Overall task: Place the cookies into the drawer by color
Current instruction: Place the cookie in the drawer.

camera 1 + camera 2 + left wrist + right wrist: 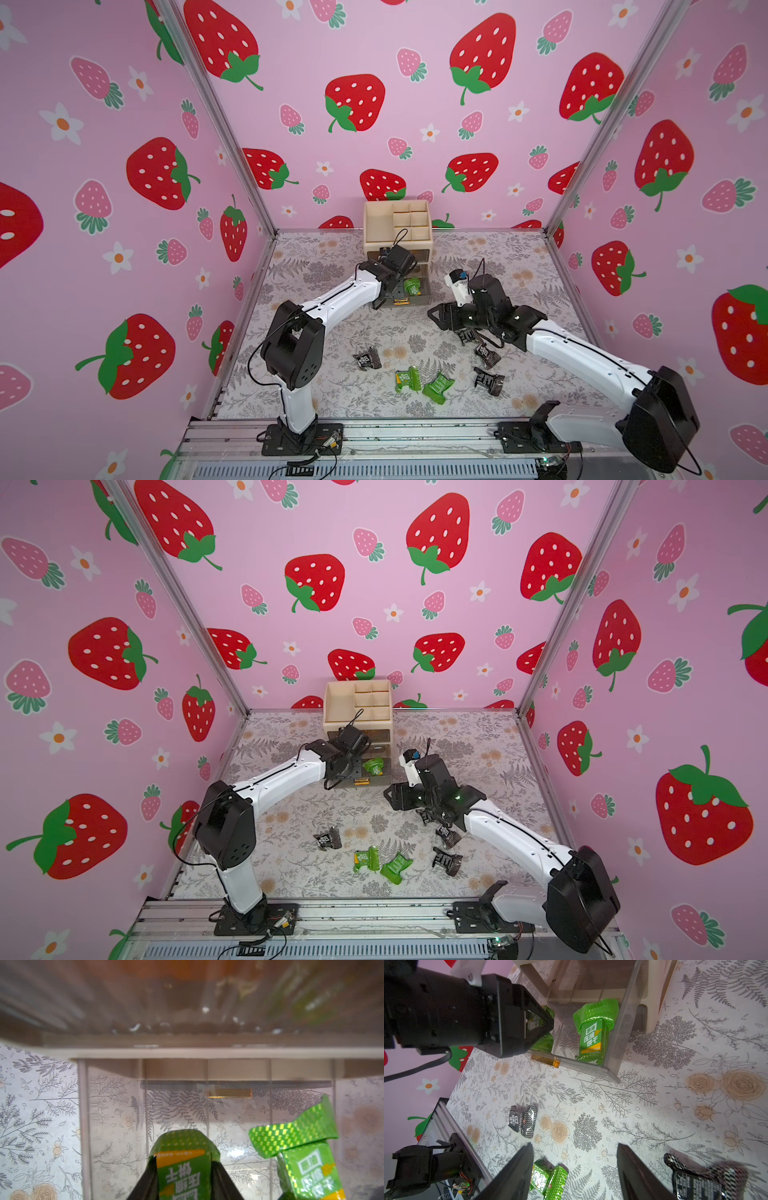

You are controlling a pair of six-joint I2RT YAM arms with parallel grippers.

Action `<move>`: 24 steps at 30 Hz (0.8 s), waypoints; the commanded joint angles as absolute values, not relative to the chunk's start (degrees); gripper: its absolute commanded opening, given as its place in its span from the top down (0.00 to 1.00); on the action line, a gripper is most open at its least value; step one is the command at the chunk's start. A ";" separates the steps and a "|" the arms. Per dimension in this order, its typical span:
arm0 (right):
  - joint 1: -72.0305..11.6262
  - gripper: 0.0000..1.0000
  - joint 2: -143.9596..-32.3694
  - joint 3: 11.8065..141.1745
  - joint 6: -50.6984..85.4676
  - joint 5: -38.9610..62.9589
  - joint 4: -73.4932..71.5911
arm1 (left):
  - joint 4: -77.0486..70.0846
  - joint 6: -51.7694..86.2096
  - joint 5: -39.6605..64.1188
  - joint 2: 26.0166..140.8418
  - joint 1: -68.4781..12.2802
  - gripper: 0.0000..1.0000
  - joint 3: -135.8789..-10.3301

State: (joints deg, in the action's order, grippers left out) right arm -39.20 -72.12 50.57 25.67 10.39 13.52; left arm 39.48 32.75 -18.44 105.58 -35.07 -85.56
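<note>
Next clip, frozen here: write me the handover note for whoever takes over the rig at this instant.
Left gripper: jaws opening to let go of the green cookie, over the open drawer of the organizer.
Right gripper: open and empty, above the table near the black cookies.
Done: the stored green cookie lies in the open drawer.
Left: finish releasing the one in the jaws, then sort the loose green cookies and the black cookies from the table. No orange ones in sight on the table.
</note>
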 commanded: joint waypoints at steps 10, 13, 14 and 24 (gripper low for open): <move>-38.87 0.31 -71.54 50.62 25.05 10.03 14.65 | 43.65 32.07 -17.91 109.35 -34.29 0.56 -89.00; -38.90 0.31 -71.31 50.74 24.97 9.98 14.77 | 43.74 31.73 -17.55 108.74 -34.34 0.54 -89.19; -38.86 0.31 -71.28 50.71 24.96 9.87 14.77 | 43.60 31.69 -17.62 108.43 -34.41 0.54 -89.14; -38.85 0.31 -71.06 50.95 25.22 9.84 15.10 | 42.45 30.66 -16.09 104.65 -34.77 0.54 -89.57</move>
